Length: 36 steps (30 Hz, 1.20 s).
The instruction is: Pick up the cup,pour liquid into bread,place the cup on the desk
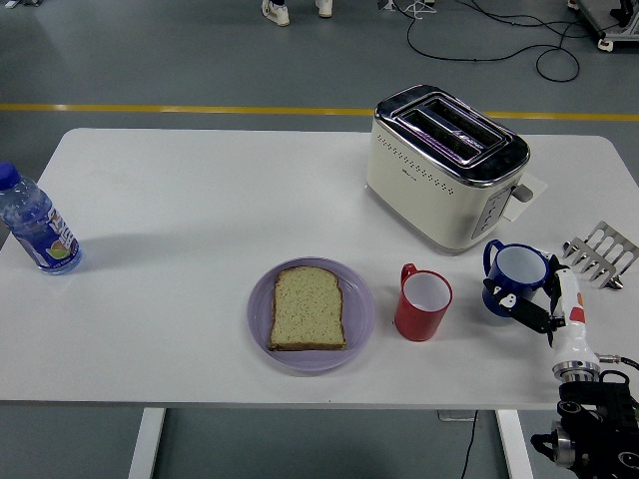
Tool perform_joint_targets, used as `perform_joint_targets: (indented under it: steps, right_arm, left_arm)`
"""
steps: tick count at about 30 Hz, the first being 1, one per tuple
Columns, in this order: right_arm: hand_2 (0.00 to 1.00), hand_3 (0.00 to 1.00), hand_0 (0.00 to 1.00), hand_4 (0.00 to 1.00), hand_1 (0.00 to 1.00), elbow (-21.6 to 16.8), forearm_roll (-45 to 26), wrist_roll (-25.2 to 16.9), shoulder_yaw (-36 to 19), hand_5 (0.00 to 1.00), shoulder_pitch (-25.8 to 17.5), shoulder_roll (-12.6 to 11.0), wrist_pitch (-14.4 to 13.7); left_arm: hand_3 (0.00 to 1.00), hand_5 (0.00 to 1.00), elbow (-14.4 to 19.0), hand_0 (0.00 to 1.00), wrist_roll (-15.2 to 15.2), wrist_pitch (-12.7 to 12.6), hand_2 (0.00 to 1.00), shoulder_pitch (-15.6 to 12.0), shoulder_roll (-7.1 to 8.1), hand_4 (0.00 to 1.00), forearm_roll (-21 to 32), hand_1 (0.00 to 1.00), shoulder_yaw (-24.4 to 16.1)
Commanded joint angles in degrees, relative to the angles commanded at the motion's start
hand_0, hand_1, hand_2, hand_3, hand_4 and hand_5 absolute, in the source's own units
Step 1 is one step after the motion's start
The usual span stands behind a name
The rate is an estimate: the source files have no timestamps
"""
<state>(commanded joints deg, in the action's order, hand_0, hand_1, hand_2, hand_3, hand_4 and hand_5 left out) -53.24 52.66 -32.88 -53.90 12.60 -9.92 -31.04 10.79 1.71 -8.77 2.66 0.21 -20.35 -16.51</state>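
My right hand point(532, 309) reaches in from the lower right corner, its black fingers point(519, 305) shut on the lower side of a blue cup point(517, 269) with a white inside. The cup stands upright, low over or on the table; I cannot tell which. It is just right of a red cup point(423, 303). A slice of bread point(309, 307) lies flat on a purple plate point(260, 327), left of the red cup. The left hand does not show.
A cream toaster point(446, 165) stands behind the cups, with a paper slip point(525, 191) at its right. A metal toast rack point(600, 254) lies at the right edge. A water bottle point(35, 222) stands at the far left. A person's shoes point(277, 9) show beyond the table.
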Motion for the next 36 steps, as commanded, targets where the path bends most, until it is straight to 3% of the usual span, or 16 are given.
perform_joint_targets:
  steps: [23, 24, 29, 30, 35, 36]
  right_arm:
    - [0.604, 0.609, 0.480, 0.707, 0.456, 2.3, 0.4, 0.8, 0.2, 0.002, -1.4, 0.0, -0.7]
    - [0.619, 0.688, 0.494, 0.781, 0.464, 2.4, 0.8, 0.8, 0.0, 0.002, -1.5, 0.0, -0.8]
    - [0.619, 0.688, 0.494, 0.781, 0.464, 2.3, 2.1, 0.9, -0.6, 0.002, -1.6, 0.0, -0.7]
    - [0.667, 0.805, 0.550, 0.908, 0.484, 2.2, 2.2, 0.9, -0.7, 0.061, -1.6, 0.0, -0.7]
    - [0.667, 0.805, 0.550, 0.908, 0.484, 2.2, 4.4, 1.6, -1.9, 0.061, -1.8, 0.1, -1.3]
    - [0.719, 0.903, 0.606, 0.915, 0.518, 2.1, 4.6, 1.6, -2.1, 0.059, -1.9, 0.0, -1.3]
  left_arm:
    - [0.526, 0.759, -0.1, 0.646, -0.1, 0.0, 0.590, -0.6, -0.01, 0.298, 0.4, 0.597, 1.5]
    - [0.525, 0.761, -0.1, 0.646, -0.1, 0.0, 0.590, -0.6, 0.00, 0.301, 0.4, 0.596, 1.4]
    - [0.525, 0.761, -0.1, 0.646, -0.1, 0.1, 0.590, -0.5, 0.03, 0.301, 0.2, 0.596, 1.1]
    - [0.526, 0.762, -0.1, 0.646, -0.1, 0.1, 0.590, -0.4, 0.03, 0.303, 0.2, 0.598, 1.0]
    - [0.526, 0.762, 0.0, 0.646, -0.1, 0.1, 0.590, -0.1, 0.14, 0.303, -0.1, 0.598, 0.6]
    - [0.527, 0.764, -0.1, 0.645, -0.1, 0.1, 0.589, 0.0, 0.15, 0.303, -0.1, 0.597, 0.6]
